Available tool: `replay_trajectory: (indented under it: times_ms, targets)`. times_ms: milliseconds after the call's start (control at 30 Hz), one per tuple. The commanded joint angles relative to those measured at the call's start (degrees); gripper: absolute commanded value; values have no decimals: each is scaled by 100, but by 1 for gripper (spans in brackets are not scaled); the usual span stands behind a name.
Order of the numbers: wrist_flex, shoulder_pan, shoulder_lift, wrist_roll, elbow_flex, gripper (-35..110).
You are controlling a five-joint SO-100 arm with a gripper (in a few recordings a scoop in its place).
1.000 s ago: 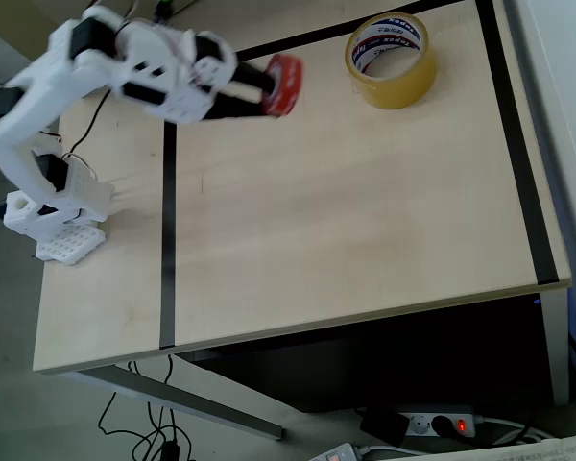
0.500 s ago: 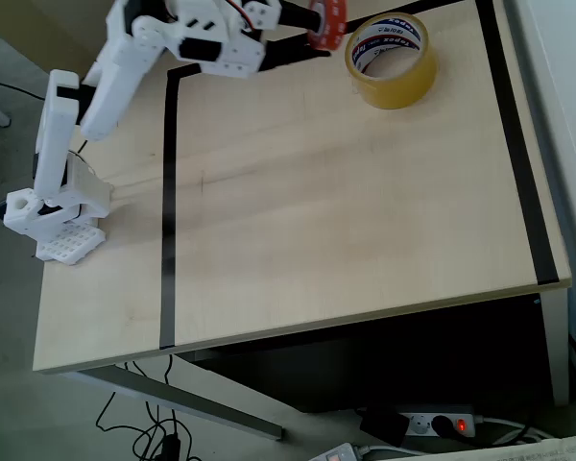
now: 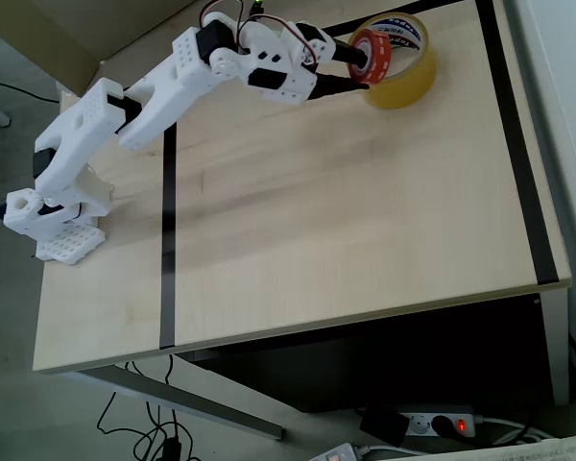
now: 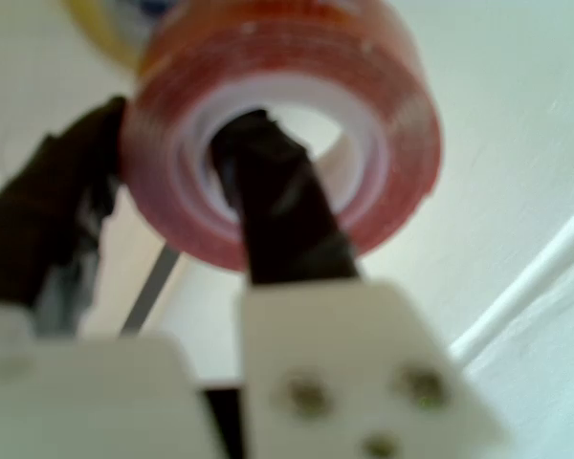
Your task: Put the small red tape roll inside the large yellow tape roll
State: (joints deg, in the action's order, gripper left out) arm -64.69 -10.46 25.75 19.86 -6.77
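Observation:
The small red tape roll [image 3: 372, 56] hangs in my gripper [image 3: 357, 65], just at the left rim of the large yellow tape roll [image 3: 403, 82], which lies flat at the table's far right in the overhead view. In the wrist view the small red tape roll [image 4: 287, 124] is close up: one dark finger [image 4: 277, 210] goes through its white core and the other finger [image 4: 53, 220] presses on its outer wall. A sliver of the large yellow tape roll [image 4: 100, 24] shows behind it at the top left.
Black tape lines [image 3: 168, 230] mark out a rectangle on the pale wooden table [image 3: 346, 230]. The arm's white base [image 3: 53, 216] sits at the left edge. Below the table's front edge lie a power strip [image 3: 432, 423] and cables.
The arm has stretched out to the right and carried the red roll from near the table's far edge to the left rim of the yellow roll.

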Motion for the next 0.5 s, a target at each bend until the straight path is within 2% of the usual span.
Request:
replay_trajectory:
  times_ms: [0,200,467]
  targets:
    - [281,-132,360,-9,483,3]
    - [422,272,264,-9,483,4]
    - [378,396,79,-9,483,13]
